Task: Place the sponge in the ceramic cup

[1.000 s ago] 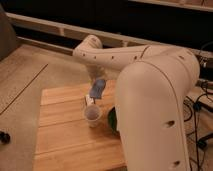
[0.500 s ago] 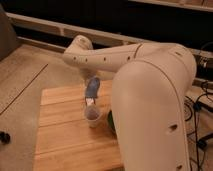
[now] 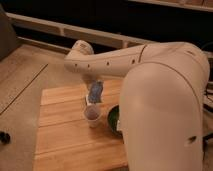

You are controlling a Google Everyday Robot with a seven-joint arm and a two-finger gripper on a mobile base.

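Sponge (image 3: 95, 93), white, in closed pincer (image 3: 93, 85) just above ceramic cup (image 3: 92, 114)

The arm (image 3: 160, 100) hides half the green bowl (image 3: 112, 119); the gripper holds the sponge (image 3: 95, 93) above the ceramic cup (image 3: 92, 115).

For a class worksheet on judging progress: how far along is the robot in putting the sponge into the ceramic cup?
Done: the sponge is off the wooden table, pinched in the shut gripper. In hand: it hangs just over the ceramic cup, which stands beside the green bowl. Left: lowering the sponge in and letting go.
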